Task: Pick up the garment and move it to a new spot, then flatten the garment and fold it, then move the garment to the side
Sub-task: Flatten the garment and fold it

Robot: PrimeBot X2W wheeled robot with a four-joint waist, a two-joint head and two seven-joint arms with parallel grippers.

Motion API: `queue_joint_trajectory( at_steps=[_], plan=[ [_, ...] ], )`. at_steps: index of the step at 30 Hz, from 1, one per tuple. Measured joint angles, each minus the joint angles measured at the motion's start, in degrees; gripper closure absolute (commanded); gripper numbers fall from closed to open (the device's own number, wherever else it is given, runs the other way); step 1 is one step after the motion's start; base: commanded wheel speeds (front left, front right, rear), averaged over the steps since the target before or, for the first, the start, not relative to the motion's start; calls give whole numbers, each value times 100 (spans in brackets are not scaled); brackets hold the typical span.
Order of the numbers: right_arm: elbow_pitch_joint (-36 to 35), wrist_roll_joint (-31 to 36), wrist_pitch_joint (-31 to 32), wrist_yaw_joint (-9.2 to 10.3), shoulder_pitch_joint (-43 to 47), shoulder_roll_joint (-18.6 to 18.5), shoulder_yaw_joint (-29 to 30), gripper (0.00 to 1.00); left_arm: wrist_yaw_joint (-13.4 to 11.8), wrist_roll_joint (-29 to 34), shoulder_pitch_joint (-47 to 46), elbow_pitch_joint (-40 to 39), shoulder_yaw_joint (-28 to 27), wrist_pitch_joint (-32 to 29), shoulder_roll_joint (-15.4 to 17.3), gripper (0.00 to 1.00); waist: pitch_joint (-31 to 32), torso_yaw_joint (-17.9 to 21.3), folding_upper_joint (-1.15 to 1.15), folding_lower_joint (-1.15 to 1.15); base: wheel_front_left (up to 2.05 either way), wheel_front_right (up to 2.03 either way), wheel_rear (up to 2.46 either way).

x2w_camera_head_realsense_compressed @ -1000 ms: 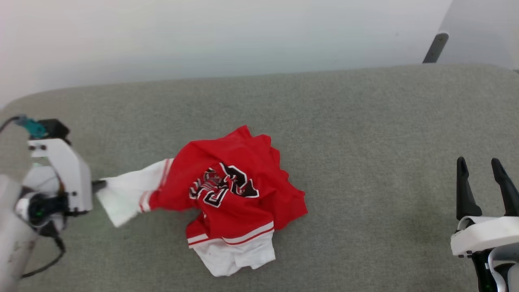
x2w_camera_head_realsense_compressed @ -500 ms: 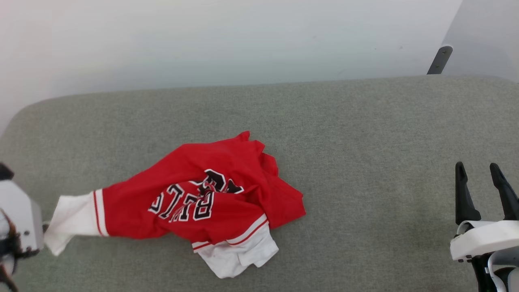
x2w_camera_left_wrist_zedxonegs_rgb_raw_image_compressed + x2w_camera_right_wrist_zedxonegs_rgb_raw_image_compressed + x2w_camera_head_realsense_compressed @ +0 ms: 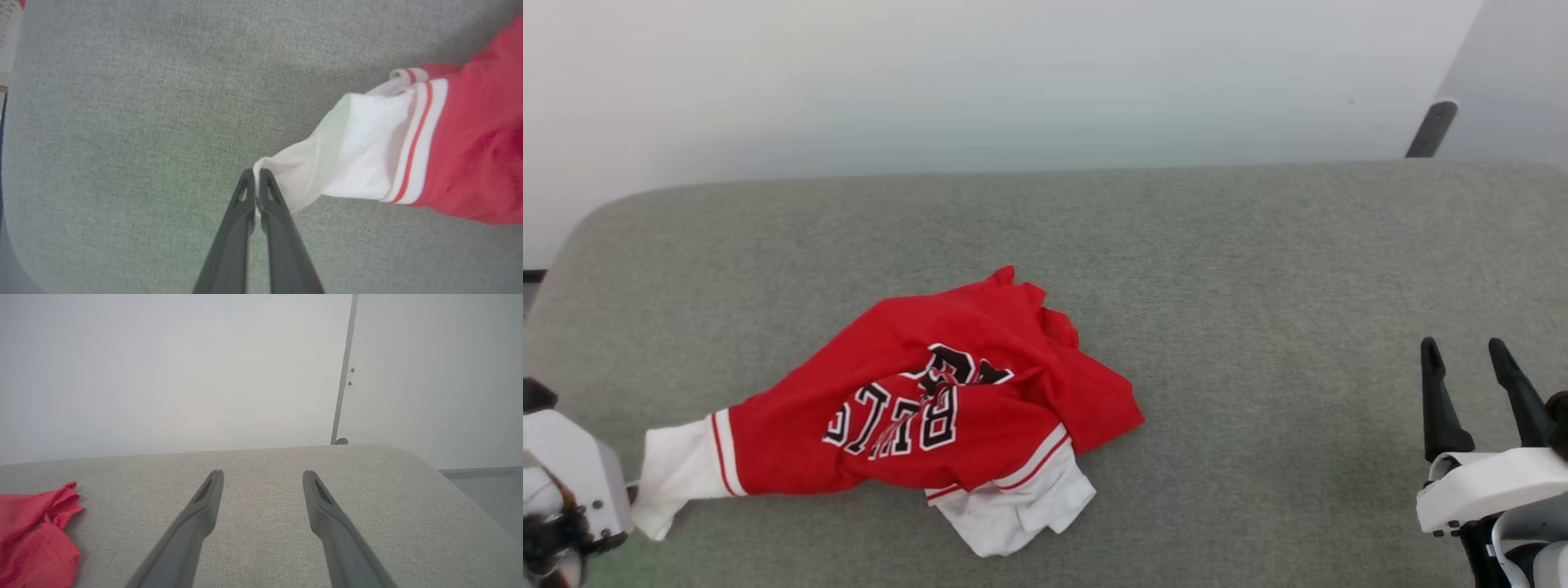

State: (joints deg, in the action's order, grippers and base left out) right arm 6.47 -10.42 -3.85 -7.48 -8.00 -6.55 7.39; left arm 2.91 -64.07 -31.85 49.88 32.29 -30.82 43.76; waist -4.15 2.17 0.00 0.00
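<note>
Where the grey soft top [image 3: 1258, 269] spreads across the head view, the garment [image 3: 915, 408] lies in a crumpled heap a little left of the middle. It is red, and its black letters show upside down. One white sleeve [image 3: 674, 478] stretches out to the lower left of the frame. In the left wrist view, the left gripper [image 3: 257, 179] comes up from the bottom middle, with its two dark fingers squeezed together on the tip of that sleeve. Another white part [image 3: 1013, 514] sticks out below the red heap. The right gripper [image 3: 1462, 347] sits at the lower right, well apart from the garment, its fingers spread wide with nothing between them.
</note>
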Motion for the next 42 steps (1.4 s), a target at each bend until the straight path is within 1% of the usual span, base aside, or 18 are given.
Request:
queue_joint_trajectory(
  at_steps=[3,8,10,12,16,18,21,24,28,30,32,34,39,42],
  plan=[
    [13,-16,68,0,1,-52,-101,0,63,43,-86,-78,10,180,-58,0,53,-97,0,0,0,0,0],
    [25,-175,257,0,19,-74,-454,0,155,268,-192,-439,45,772,-112,0,207,-283,0,0,0,0,0],
    [41,-264,386,0,68,-100,-647,0,174,323,-183,-657,25,1143,-182,0,281,-372,0,0,0,0,0],
    [41,-365,545,0,85,-141,-876,0,223,401,-153,-947,-51,1692,-219,0,348,-475,0,0,0,0,0],
    [42,-687,811,0,136,-236,-1266,0,208,635,107,-1445,-133,2680,-282,0,466,-693,0,0,0,0,0],
    [21,-808,979,0,143,-291,-1488,0,115,748,270,-1669,-168,3125,-348,0,521,-810,0,0,0,0,0],
    [22,-1118,1412,0,193,-374,-1784,0,-46,923,521,-1991,-258,3822,-391,0,597,-990,0,0,0,0,0],
    [-21,-1385,1890,0,201,-436,-2030,0,-188,1023,860,-2184,-311,4281,-455,0,664,-1171,0,0,0,0,0],
    [-104,-1660,2530,0,276,-557,-2249,0,-324,1183,1205,-2451,-456,4532,-608,0,724,-1422,0,0,0,0,0],
    [-130,-1751,2827,0,277,-573,-2288,0,-403,1317,1334,-2596,-655,4574,-692,0,740,-1550,0,0,0,0,0],
    [-135,-1791,3118,0,284,-582,-2320,0,-444,1618,1465,-2865,-951,4574,-826,0,746,-1675,0,0,0,0,0],
    [-148,-1771,3306,0,293,-580,-2328,0,-474,1886,1600,-3139,-1337,4595,-1036,0,741,-1800,0,0,0,0,0],
    [-32,-1605,3756,0,304,-464,-2203,0,-378,2351,2106,-3433,-1928,4591,-1552,0,670,-2097,0,0,0,0,0],
    [83,-1359,3916,0,279,-414,-2090,0,-247,2582,2174,-3515,-2263,4593,-1862,0,562,-2244,0,0,0,0,0]
  ],
)
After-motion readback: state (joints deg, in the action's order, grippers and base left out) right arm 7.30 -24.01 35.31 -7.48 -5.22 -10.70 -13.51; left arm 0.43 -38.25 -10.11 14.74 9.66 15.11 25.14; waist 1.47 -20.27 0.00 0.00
